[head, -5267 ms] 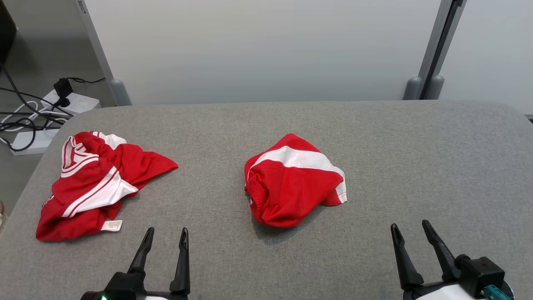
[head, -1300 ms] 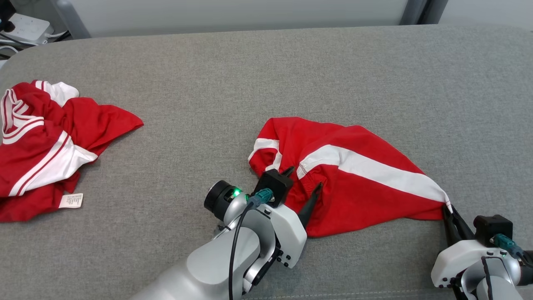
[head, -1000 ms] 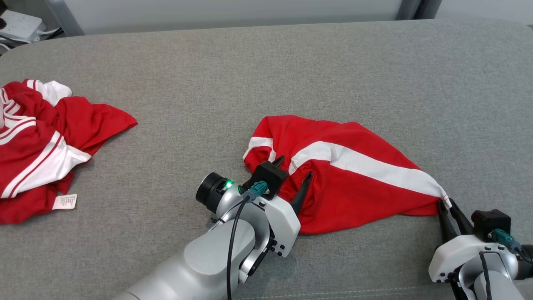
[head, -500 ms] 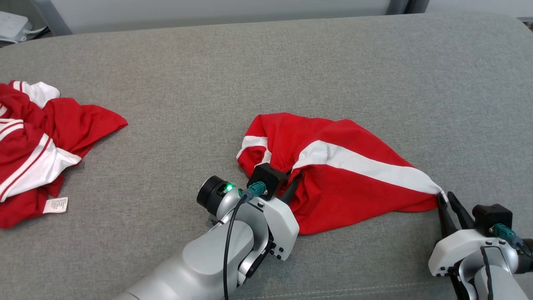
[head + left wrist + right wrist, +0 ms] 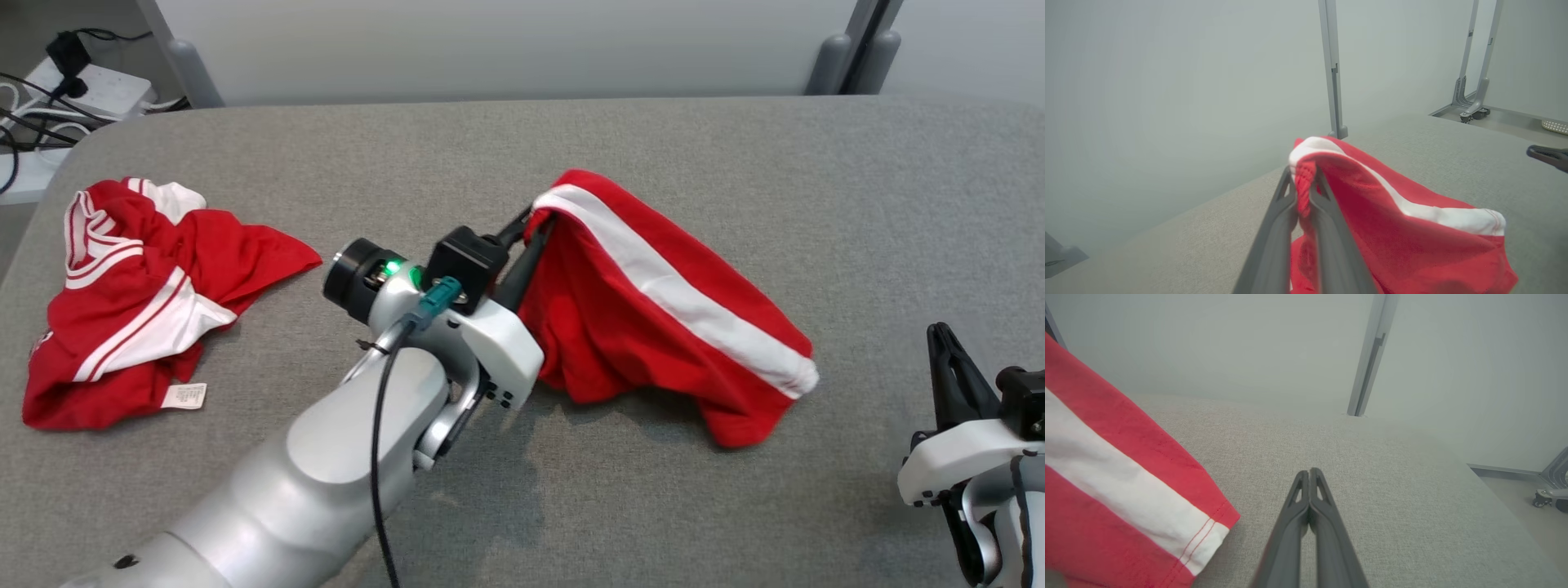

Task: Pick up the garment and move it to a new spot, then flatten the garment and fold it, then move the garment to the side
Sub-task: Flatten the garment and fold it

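Garment (image 5: 653, 310) now raised, left gripper (image 5: 1303, 183) pinching gathered edge, contact seemingly part-hidden; right gripper (image 5: 1309, 471) released, pressed together.

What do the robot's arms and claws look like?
The left arm and right arm are silver-grey with white wrist shells. The left claw and right claw each have two long, dark fingers. A black cable on the left arm meets a teal plug beside a green light.
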You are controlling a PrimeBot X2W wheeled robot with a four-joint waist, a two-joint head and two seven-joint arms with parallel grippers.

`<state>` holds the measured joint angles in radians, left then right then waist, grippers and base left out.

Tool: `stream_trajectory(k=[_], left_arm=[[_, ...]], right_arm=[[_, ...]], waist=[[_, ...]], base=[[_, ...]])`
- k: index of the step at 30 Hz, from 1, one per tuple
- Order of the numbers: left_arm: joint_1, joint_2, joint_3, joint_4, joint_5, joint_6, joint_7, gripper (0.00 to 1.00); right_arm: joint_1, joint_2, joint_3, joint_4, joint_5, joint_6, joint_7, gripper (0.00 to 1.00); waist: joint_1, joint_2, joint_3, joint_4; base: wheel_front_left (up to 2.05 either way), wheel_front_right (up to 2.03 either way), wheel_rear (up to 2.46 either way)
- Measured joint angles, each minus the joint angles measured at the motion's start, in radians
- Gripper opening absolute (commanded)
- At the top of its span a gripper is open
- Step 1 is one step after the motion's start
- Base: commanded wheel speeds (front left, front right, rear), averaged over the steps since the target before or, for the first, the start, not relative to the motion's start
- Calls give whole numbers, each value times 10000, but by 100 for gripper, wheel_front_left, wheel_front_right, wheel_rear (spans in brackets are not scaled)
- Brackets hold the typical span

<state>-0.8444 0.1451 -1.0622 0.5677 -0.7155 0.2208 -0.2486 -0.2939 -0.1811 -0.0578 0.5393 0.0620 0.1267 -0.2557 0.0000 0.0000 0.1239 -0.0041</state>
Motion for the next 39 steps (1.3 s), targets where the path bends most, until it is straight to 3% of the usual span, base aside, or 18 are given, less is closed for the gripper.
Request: stream_trajectory(k=[5, 9, 12, 13, 14, 16, 20, 28, 29, 30, 31, 32, 33, 39], left_arm=[[635, 1020, 623, -1124, 493, -88, -44, 0], [1702, 1588, 706, -1607, 552, -31, -44, 0], [2306, 1829, 830, -1764, 568, 121, -42, 0], [2459, 1887, 917, -1812, 575, 199, -42, 0], [2459, 1887, 917, -1812, 575, 199, -42, 0], [2768, 1898, 1149, -2065, 752, 284, -42, 0], [3057, 1875, 1459, -2322, 1009, 313, -44, 0], [3362, 1804, 1678, -2382, 1336, 267, -44, 0], [3383, 1774, 1705, -2380, 1377, 265, -44, 0], [3429, 1733, 1726, -2380, 1442, 261, -44, 0], [3469, 1682, 1728, -2372, 1509, 251, -44, 0], [3489, 1620, 1728, -2368, 1544, 249, -44, 0], [3490, 1565, 1730, -2368, 1563, 173, -44, 0], [3527, 1476, 1772, -2318, 1724, 63, -44, 0]], right_arm=[[138, -100, 493, -48, 460, 0, 0, 0], [408, 94, 1406, 121, 1641, 0, 102, 0], [512, 144, 2401, 230, 2717, 0, 201, 49], [550, 132, 2748, 245, 3053, 0, 221, 85], [550, 132, 2748, 245, 3053, 0, 221, 100], [556, 92, 3586, 280, 4046, 0, 224, 100], [410, 12, 4328, 654, 5102, -2, 221, 100], [-407, -69, 5296, 1634, 6443, -2, 176, 100], [-495, -81, 5425, 1793, 6556, -2, 173, 95], [-568, -90, 5561, 1946, 6683, -2, 173, 77], [-639, -88, 5668, 2086, 6817, -2, 165, 45], [-726, -105, 5806, 2203, 6907, -2, 159, 26], [-786, -121, 5898, 2265, 6984, -2, 109, 0], [-971, -374, 6172, 2339, 7311, -2, 86, 0]], waist=[[0, 0, -262, 246], [0, 0, -230, 367], [0, 0, -115, 460], [0, 0, -73, 492], [0, 0, -73, 492], [0, 0, 30, 584], [0, 0, 158, 703], [0, 0, 219, 951], [0, 0, 214, 983], [0, 0, 206, 1015], [0, 0, 202, 1044], [0, 0, 199, 1072], [0, 0, 195, 1098], [0, 0, 159, 1147]], base=[[0, 0, 0], [0, 0, 0], [0, 0, 0], [0, 0, 0], [0, 0, 0], [0, 0, 0], [0, 0, 0], [0, 0, 0], [0, 0, 0], [0, 0, 0], [0, 0, 0], [0, 0, 0], [0, 0, 0], [0, 0, 0]])
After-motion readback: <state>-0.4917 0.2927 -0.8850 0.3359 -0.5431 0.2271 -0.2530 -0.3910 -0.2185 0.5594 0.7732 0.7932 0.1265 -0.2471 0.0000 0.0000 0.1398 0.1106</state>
